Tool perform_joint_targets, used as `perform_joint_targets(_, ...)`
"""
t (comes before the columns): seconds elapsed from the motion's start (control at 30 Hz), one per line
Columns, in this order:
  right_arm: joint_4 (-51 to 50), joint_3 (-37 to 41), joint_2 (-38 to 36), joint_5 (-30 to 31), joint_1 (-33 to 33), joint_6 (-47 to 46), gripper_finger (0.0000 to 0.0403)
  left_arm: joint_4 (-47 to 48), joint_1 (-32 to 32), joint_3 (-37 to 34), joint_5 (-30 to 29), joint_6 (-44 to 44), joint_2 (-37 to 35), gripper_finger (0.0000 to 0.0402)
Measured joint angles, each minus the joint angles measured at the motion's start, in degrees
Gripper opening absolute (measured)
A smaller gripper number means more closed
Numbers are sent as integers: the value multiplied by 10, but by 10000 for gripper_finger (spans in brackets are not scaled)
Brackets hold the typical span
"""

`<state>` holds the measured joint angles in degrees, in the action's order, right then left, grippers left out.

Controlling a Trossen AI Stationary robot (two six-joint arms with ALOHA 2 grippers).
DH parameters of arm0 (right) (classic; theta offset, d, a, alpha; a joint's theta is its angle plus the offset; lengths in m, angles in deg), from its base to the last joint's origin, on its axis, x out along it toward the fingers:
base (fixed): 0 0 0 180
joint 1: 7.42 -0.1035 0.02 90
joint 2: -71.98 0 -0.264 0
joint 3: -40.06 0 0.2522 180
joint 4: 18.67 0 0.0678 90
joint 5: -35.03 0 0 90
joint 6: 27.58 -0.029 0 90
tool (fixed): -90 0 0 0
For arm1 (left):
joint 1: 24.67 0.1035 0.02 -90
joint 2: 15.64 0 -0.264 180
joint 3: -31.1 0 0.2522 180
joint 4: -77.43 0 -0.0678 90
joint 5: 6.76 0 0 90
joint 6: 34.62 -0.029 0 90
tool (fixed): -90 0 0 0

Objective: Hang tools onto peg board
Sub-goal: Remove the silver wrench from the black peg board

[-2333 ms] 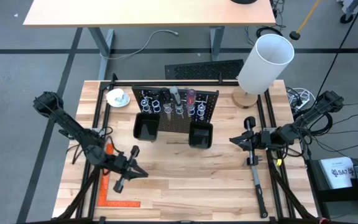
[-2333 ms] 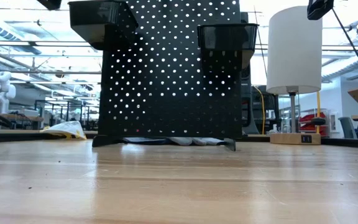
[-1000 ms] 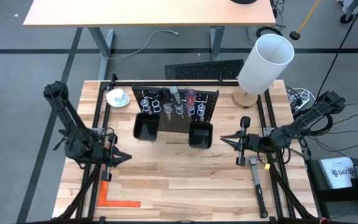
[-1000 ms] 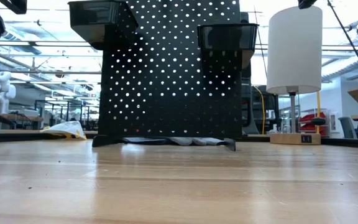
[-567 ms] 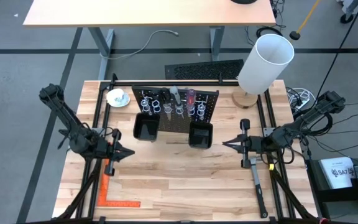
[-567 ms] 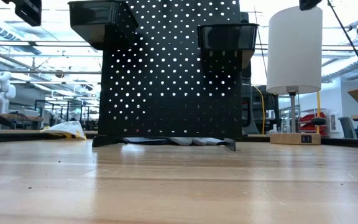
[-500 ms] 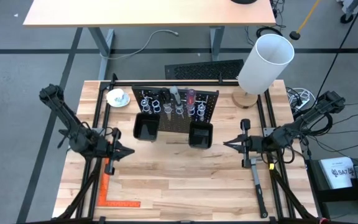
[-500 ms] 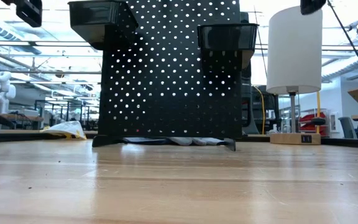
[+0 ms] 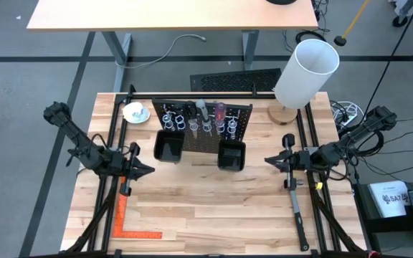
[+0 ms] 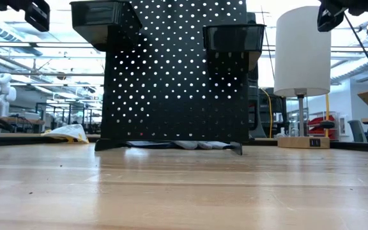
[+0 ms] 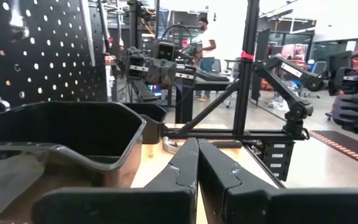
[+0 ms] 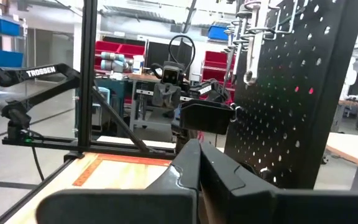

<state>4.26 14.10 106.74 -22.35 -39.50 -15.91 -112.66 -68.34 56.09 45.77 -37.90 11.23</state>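
The black peg board [image 9: 203, 118] stands upright at the table's far middle. Several tools hang in its wire rings, among them a red-handled screwdriver [image 9: 221, 111]. Two black bins [image 9: 168, 147] [image 9: 231, 155] hang on its near face. It also shows in the low view [image 10: 177, 70]. My left gripper [image 9: 149, 170] is shut and empty, above the table, left of the left bin [image 11: 61, 134]; its shut fingers show in the left wrist view [image 11: 197, 152]. My right gripper [image 9: 267, 160] is shut and empty, right of the right bin [image 12: 207, 115]; its own view shows its shut fingers [image 12: 199, 155].
A lamp with a white shade [image 9: 305, 72] stands on a wooden base at the far right. An orange square ruler [image 9: 124, 215] lies near the left edge. A long dark-handled thing [image 9: 297, 211] lies near the right edge. A small white object [image 9: 135, 112] lies left of the board.
My left gripper has drifted a little toward the table's far edge. My right gripper has barely moved.
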Motion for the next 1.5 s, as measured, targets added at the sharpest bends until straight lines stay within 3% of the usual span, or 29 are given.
perform_joint_targets(0.73,10,0,2,-1,-25,-51,0,-7,167,0,227,30,-3,8)
perform_joint_targets(1.07,123,0,2,3,-16,82,0,-13,185,0,235,46,26,8)
perform_joint_targets(1.27,129,0,11,4,4,31,1,-17,185,0,239,70,38,11)
perform_joint_targets(1.5,69,-61,89,11,25,14,8,-30,185,0,236,54,38,12)
